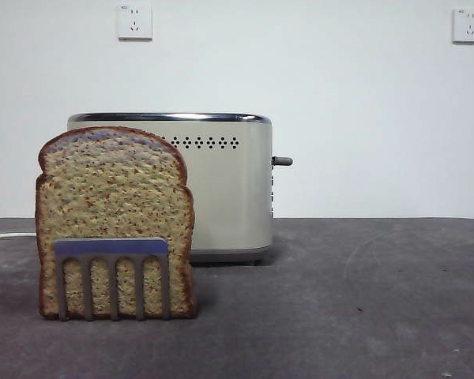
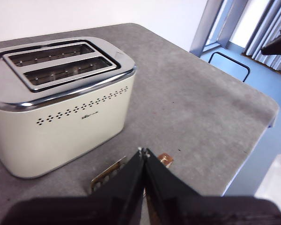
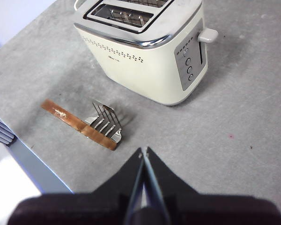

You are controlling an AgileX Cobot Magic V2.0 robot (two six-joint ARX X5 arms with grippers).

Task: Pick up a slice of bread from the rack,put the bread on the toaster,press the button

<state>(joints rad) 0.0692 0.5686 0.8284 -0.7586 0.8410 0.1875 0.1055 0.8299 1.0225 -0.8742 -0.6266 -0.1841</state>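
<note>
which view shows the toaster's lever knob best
The front view: the button juts sideways from the toaster in clean profile. The right wrist view shows it from above, pale. The left wrist view hides it.

Grey table (image 1: 363, 300) carries toaster (image 1: 213, 189), rack (image 1: 113, 276), seemingly apart.

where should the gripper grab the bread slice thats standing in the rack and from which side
Probably the domed top edge of the slice of bread, coming straight down from above. It stands upright on edge in the rack, whose uprights cover its lower part, so only the upper crust is free. The gripper should straddle the thin slice across its two flat faces.
</note>
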